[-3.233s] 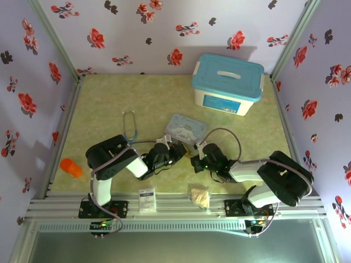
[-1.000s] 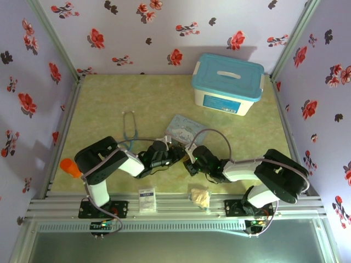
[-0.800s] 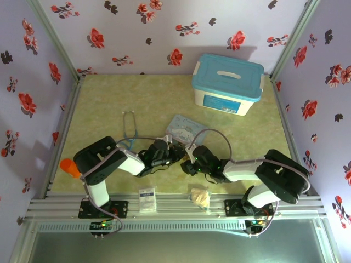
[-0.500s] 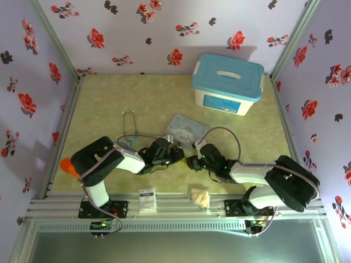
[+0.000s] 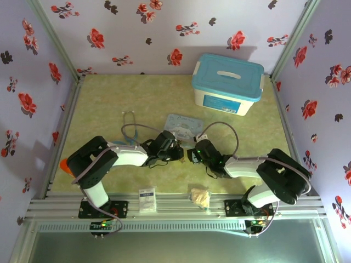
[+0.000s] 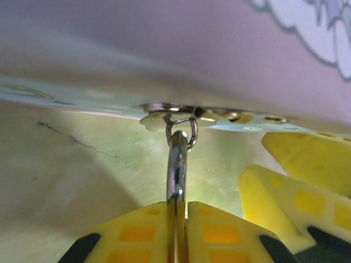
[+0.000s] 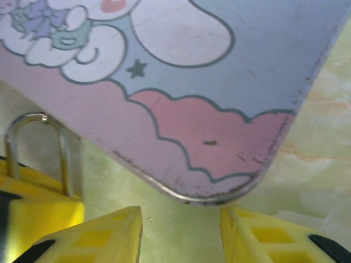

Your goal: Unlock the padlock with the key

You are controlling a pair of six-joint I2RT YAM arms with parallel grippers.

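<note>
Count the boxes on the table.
2. A blue-lidded tub in the far right corner, and a flat cartoon tin in the middle. The orange thing at the left edge is mostly hidden behind an arm; I cannot tell what it is.

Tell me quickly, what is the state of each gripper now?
Left gripper: closed, holding the padlock.
Right gripper: open, holding nothing.

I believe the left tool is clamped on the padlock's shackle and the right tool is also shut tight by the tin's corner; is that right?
Not quite: the right tool is open, its yellow fingers standing apart with nothing between them, as the right wrist view shows. The left tool is clamped on the shackle of the padlock, and the corner of the tin is close by.
</note>
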